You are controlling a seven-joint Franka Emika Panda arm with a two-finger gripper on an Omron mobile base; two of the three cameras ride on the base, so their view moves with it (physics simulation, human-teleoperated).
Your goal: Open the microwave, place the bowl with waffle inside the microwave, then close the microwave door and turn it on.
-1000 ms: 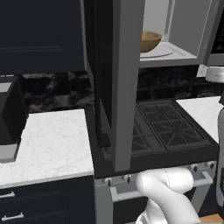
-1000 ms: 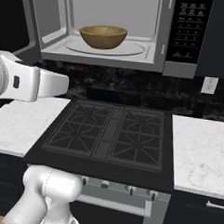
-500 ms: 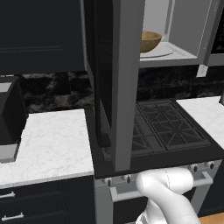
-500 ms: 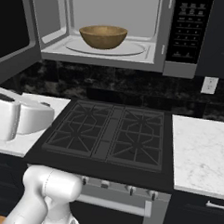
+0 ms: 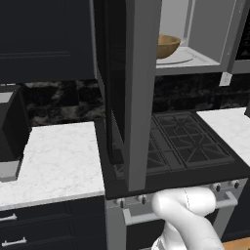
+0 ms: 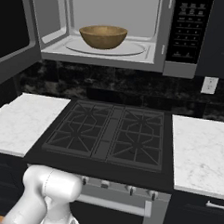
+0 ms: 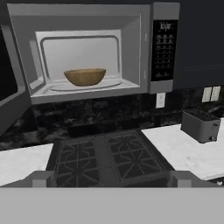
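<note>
Fingers spread wide, empty, well back from the bowl inside the open microwave.

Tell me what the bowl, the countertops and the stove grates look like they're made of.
Bowl: looks like wood, tan-brown with a dull, faintly streaked surface. Countertops: probably marble or a stone lookalike, white with faint grey veining, smooth. Stove grates: likely cast iron, matte dark grey bars; the rendering leaves the metal open.
</note>
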